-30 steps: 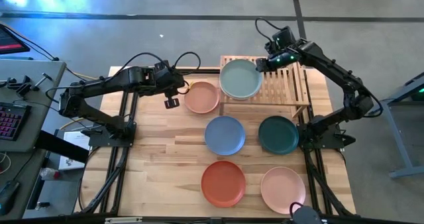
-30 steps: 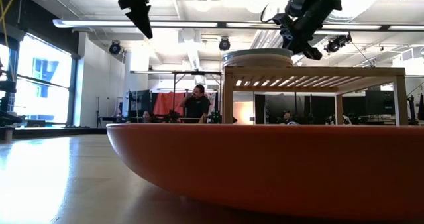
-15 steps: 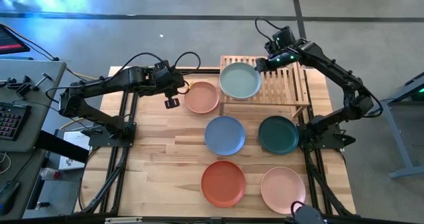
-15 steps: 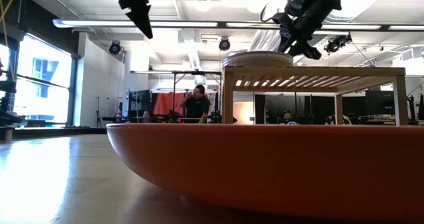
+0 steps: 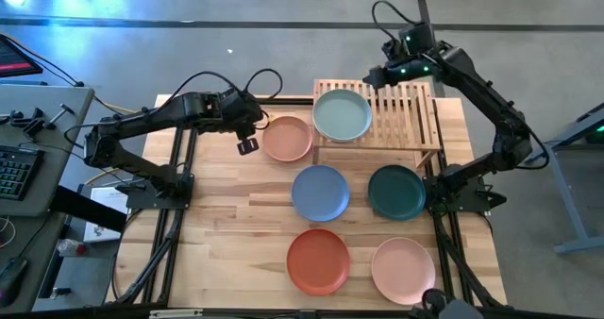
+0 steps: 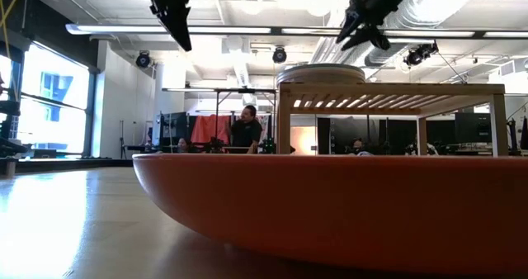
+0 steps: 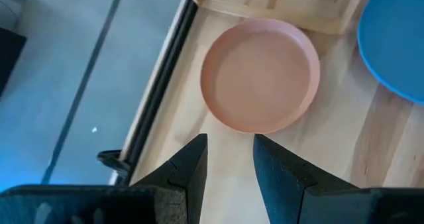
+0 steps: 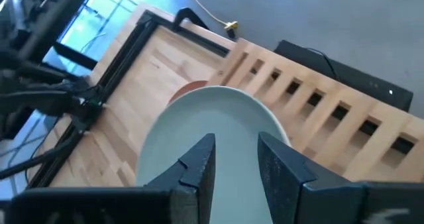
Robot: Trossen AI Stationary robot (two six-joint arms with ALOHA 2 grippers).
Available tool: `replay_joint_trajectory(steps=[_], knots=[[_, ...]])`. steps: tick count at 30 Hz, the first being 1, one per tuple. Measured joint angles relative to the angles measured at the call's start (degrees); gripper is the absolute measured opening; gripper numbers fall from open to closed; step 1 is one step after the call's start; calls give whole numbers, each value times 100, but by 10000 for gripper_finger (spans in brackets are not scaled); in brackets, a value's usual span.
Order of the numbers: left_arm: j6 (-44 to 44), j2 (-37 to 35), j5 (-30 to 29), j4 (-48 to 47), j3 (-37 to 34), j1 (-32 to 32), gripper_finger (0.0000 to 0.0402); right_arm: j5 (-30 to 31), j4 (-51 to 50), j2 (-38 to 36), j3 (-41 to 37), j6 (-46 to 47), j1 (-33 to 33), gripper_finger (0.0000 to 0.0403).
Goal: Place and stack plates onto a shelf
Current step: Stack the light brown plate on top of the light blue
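A pale teal plate [image 5: 342, 114] tops a short stack [image 6: 320, 73] on the left half of the slatted wooden shelf [image 5: 408, 111]. In the right wrist view the teal plate [image 8: 199, 138] shows a cream rim beneath it. A peach plate [image 5: 287, 138], a blue plate [image 5: 320, 192], a dark green plate [image 5: 396, 191], a terracotta plate [image 5: 318, 260] and a pink plate [image 5: 403, 269] rest flat on the table. My right gripper [image 5: 374, 77] hovers open above the shelf's far edge, just beyond the teal plate. My left gripper [image 5: 247, 142] hangs open to the left of the peach plate [image 7: 260, 75].
The shelf's right half [image 5: 415, 107] shows bare slats. The terracotta plate [image 6: 330, 205] fills the low view's foreground. Bare tabletop [image 5: 226, 225] lies left of the plates. A keyboard desk [image 5: 28, 140] stands off the table's left side, and people sit in the room behind.
My right gripper has risen from beside the teal plate's far right rim and drawn back toward the table's far edge. The teal plate stays on the stack on the shelf. The left gripper has turned slightly in place.
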Motion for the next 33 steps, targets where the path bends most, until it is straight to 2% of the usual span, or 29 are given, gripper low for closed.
replay_joint_trajectory(steps=[7,13,19,27,33], knots=[[495,11,175,466,-872,199,107,-12,-334,-2,352,-378,208,94],[1343,11,249,1611,-1569,291,106,-11,-373,-2,343,-448,326,94],[2121,6,750,2574,-2259,427,106,-10,-413,0,339,-525,403,94],[2971,36,1378,3279,-2879,479,106,132,-372,0,335,-526,403,94],[3554,421,1494,3744,-3084,478,106,132,-348,0,333,-501,403,94]])
